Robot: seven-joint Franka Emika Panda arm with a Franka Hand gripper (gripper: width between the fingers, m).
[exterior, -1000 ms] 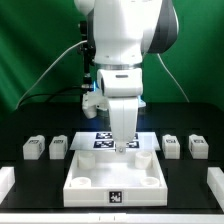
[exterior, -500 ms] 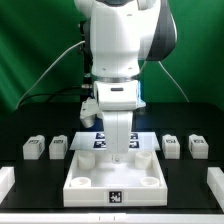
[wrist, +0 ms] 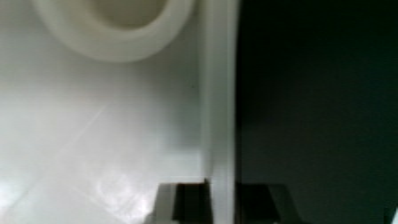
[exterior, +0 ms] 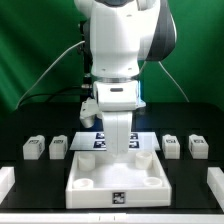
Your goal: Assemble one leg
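White legs (exterior: 59, 146) are lying on the black counter (exterior: 30, 172), 4 of them in a row. Each one is wearing a small black-and-white tag. 2 are sitting to the exterior view's left of the big white base (exterior: 90, 190), and 2 are sitting to the exterior view's right of it. The inner left one is lying just beside the base's far corner. The inner right one is doing the same on the other side. The 2 outer ones are lying a bit further out.

The end effector (exterior: 120, 147) is hanging straight down from the white arm (exterior: 120, 50). It is sitting low over the middle of the base's far rim. So every leg is lying off to one side of it, well apart, with 2 on each side, and none is touching it.

In the wrist view, the end effector (wrist: 217, 205) is showing 2 dark fingers (wrist: 187, 205) at the edge of the picture. A thin white rim of the base (wrist: 89, 130) is running between them. On one side of that rim the white floor of the base is showing, with a raised round ring on it. The other side is looking dark and too blurry to name. The end effector is pinching that rim.

The marker board (exterior: 97, 139) is lying flat behind the base, and the arm is hiding part of it.
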